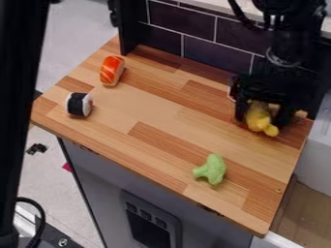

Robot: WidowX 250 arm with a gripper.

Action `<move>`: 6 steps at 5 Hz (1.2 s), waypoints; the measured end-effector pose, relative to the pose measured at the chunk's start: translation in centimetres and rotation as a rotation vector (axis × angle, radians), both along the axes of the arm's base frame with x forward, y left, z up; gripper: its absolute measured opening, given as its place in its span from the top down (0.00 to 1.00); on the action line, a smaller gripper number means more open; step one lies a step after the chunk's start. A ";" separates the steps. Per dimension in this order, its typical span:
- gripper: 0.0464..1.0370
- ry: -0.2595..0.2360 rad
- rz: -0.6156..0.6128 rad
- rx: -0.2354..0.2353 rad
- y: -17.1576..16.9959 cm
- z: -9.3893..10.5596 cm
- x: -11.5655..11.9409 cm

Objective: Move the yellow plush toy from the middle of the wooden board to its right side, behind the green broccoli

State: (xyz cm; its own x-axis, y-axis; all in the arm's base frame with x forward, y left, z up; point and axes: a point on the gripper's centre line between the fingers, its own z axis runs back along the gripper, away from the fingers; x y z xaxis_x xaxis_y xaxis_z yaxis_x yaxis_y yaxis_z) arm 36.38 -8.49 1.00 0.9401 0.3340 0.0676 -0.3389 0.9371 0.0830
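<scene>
Black two-finger end effector far right, jaws apart around smooth, rounded yellow toy. Lumpy green broccoli-shaped toy near right, striped wood table.

- Wooden countertop, planks light and reddish brown.
- Left part: orange-topped sushi; black-banded white roll near it.
- Front, right of centre: green toy broccoli.

The broccoli is light green, the sushi orange with pale stripes — and the roll white with a black band.
</scene>
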 end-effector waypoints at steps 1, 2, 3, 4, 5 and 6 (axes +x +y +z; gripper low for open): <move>0.04 0.015 -0.007 -0.015 0.2 0.4 -0.7; 0.04 -0.001 -0.012 -0.062 0.6 2.6 -1.2; 0.04 -0.007 -0.009 -0.082 1.2 4.1 -1.3; 0.04 -0.004 -0.013 -0.109 2.5 5.9 -1.6; 0.04 -0.005 -0.013 -0.109 5.1 8.0 -2.6; 0.04 0.018 -0.041 -0.102 7.7 8.7 -3.7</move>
State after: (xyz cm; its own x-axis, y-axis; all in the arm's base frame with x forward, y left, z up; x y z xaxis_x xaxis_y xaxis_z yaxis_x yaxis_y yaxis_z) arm 32.64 -0.82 9.69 0.9539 0.2997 0.0184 -0.2996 0.9540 -0.0078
